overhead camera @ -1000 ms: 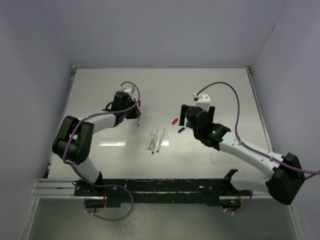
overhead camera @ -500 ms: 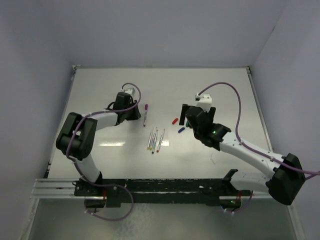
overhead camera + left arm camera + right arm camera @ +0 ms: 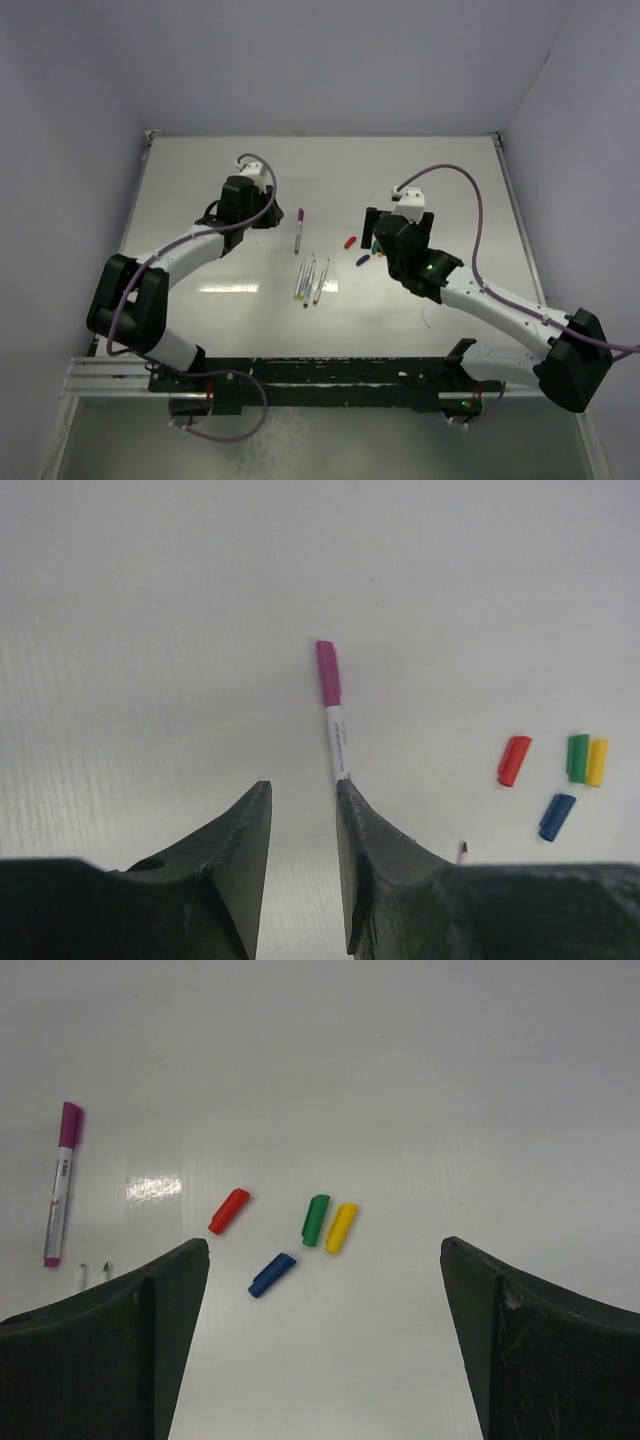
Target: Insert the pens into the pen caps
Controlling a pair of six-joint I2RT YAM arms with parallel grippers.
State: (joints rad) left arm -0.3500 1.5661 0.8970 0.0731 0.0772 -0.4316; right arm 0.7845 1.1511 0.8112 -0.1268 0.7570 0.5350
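Counting one of five done, you have the purple-capped pen [image 3: 333, 712] lying free just beyond the left gripper's [image 3: 302, 790] narrowly parted, empty jaws, four bare pens [image 3: 311, 279] nearer, and four loose pen caps [image 3: 316, 1220] below the right gripper's [image 3: 322, 1250] wide-open jaws.

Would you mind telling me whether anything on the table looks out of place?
Nothing is damaged or spilled. One pen, wearing a purple cap, lies alone, apart from the four uncapped pens bunched together. Four loose caps lie off to the right.
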